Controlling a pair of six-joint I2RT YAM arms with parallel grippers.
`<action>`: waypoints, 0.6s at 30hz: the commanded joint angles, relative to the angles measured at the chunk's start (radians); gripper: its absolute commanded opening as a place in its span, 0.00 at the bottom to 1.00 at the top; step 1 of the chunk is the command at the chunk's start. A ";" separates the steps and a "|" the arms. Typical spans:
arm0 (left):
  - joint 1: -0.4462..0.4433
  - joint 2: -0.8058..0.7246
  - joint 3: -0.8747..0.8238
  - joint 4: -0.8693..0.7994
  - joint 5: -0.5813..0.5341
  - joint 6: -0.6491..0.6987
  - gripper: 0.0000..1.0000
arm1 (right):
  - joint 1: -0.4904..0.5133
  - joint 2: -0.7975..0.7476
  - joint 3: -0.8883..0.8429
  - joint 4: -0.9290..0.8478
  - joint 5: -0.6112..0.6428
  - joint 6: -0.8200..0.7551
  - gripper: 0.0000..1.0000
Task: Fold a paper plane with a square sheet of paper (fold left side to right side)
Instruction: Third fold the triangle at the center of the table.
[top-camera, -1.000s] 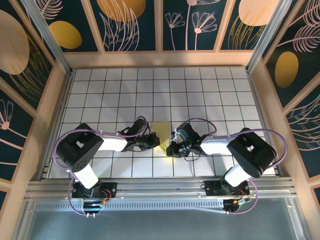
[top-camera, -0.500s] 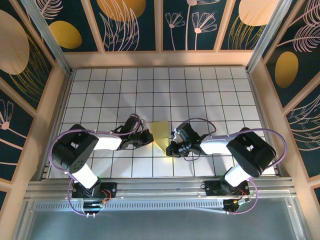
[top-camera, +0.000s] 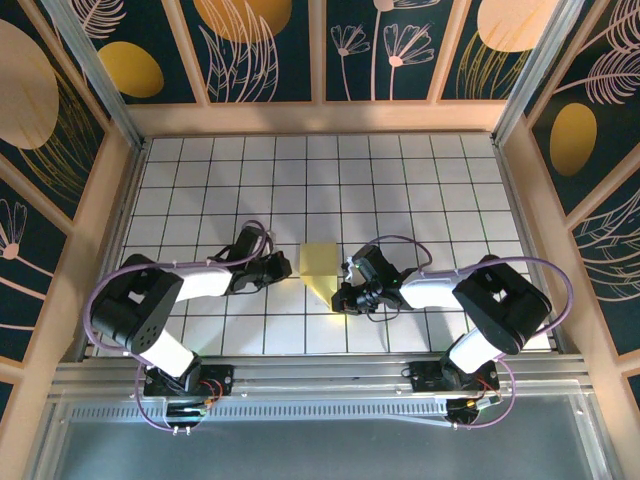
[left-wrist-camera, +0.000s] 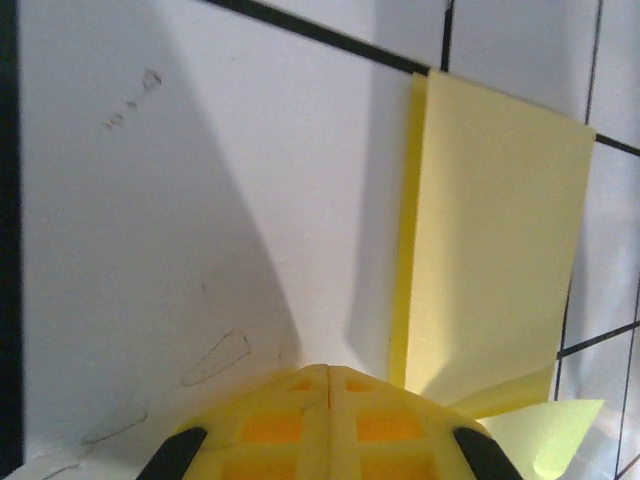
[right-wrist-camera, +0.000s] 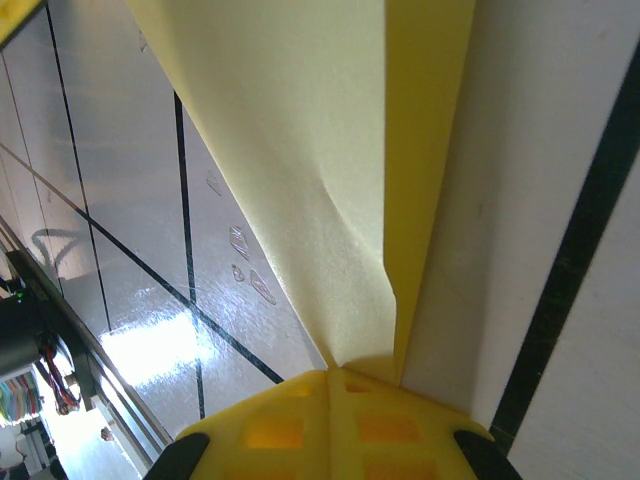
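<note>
The folded pale-yellow paper lies on the grid table between the arms, wide at the far end and narrowing to a point at the near end. In the left wrist view the paper shows a doubled left edge, with a loose flap at the lower right. My left gripper sits just left of it, shut, its yellow tips together with nothing between them. My right gripper is shut on the paper's near pointed end; in its wrist view the creased paper runs straight into the closed tips.
The white grid table is walled by wooden rails and dark patterned panels. An aluminium rail carries both arm bases at the near edge. Purple cables loop over each arm.
My left arm has drawn back to the left, off the paper, uncovering its left edge. The right gripper and the paper have stayed where they were.
</note>
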 joint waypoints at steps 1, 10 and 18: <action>-0.010 -0.090 -0.031 0.015 0.020 0.039 0.05 | 0.020 0.056 -0.036 -0.164 0.102 -0.016 0.00; -0.157 -0.047 0.008 0.088 0.084 -0.004 0.06 | 0.021 0.060 -0.037 -0.161 0.109 -0.010 0.00; -0.167 0.074 0.040 0.145 0.093 -0.016 0.05 | 0.023 0.062 -0.031 -0.164 0.109 -0.012 0.00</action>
